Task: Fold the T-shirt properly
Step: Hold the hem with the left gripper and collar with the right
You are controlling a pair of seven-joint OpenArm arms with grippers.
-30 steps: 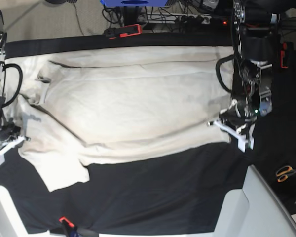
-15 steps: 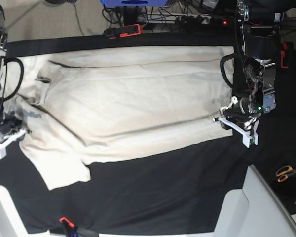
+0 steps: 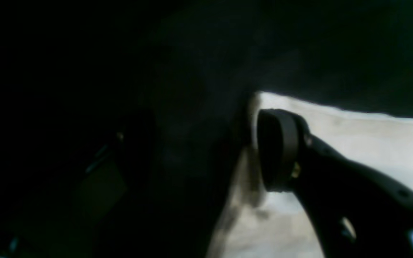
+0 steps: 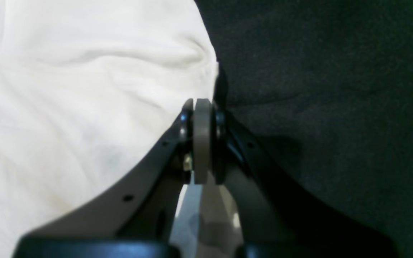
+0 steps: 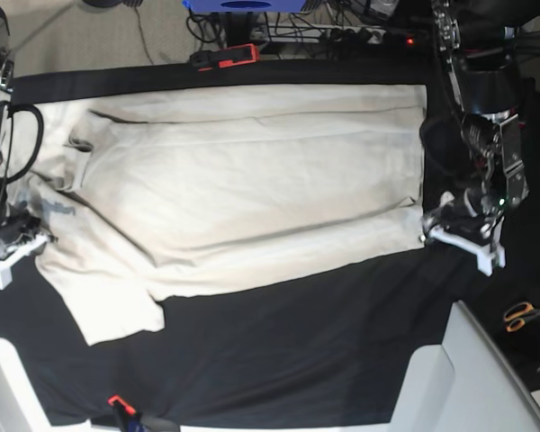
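The cream T-shirt (image 5: 243,189) lies spread lengthwise on the black tablecloth (image 5: 297,342), with one long side folded over the body and a sleeve sticking out at the lower left. My left gripper (image 5: 459,238) stands open just past the hem's right corner, holding nothing. In the left wrist view one black finger pad (image 3: 278,150) rests beside the T-shirt's edge (image 3: 371,143); the other finger is lost in the dark. My right gripper (image 4: 203,107) is shut at the T-shirt's (image 4: 66,107) shoulder-end edge, which runs into its tips. The base view shows that gripper (image 5: 18,245) at the far left.
Orange-handled scissors (image 5: 522,315) lie off the cloth at the right. A red clamp (image 5: 225,57) holds the cloth's far edge and a small red clip (image 5: 117,402) the near edge. A pale grey panel (image 5: 468,378) rises at the lower right.
My left gripper opened, let go of the hem corner and drew off to the right. The hem now lies flat and farther right. The right gripper barely moved, still shut.
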